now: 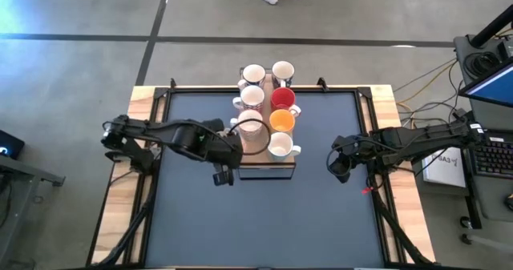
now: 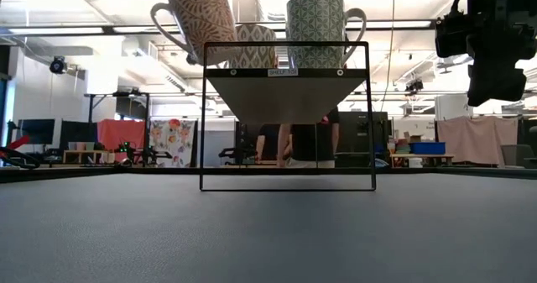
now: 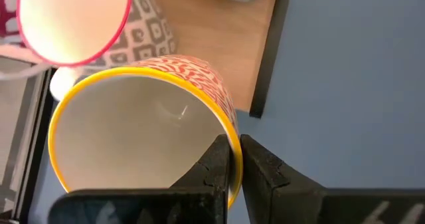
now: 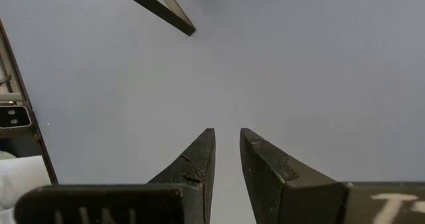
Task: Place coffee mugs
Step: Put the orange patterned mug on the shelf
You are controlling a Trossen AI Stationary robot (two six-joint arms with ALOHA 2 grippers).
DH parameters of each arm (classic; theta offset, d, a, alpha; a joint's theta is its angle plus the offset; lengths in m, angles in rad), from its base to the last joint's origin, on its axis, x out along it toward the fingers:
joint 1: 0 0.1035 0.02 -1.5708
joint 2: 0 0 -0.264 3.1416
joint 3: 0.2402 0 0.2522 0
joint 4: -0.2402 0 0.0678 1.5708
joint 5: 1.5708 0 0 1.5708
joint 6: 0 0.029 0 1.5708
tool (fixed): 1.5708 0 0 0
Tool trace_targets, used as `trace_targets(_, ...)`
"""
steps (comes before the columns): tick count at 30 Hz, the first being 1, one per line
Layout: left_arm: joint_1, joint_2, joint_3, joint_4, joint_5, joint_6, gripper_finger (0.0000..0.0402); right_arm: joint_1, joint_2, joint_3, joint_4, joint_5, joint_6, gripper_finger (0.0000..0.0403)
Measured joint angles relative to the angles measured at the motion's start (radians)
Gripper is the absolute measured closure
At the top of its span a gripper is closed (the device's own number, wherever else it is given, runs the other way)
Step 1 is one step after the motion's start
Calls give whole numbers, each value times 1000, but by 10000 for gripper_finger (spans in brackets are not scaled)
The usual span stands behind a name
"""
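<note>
Left tool [image 3: 234, 159] clamped on yellow-rimmed mug [image 3: 143, 127] wall at rack [image 1: 268, 164], frame centre, right tool [image 4: 226, 159] slightly parted, empty, centre right over desk [image 1: 321, 214]

Round handled coffee mugs [image 1: 272, 102] stand in two rows on a wooden rack [image 1: 264, 164] mid-desk [image 1: 264, 222], between both arms.

Pink-rimmed mug [image 3: 73, 21] cut off

No readable text; small label on rack [image 2: 285, 107] front edge too small.
</note>
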Motion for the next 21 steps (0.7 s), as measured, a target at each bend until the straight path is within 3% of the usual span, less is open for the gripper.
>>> trace_targets(21,1,163,158,12,35,77,391,0,0,0,0,0,0,342)
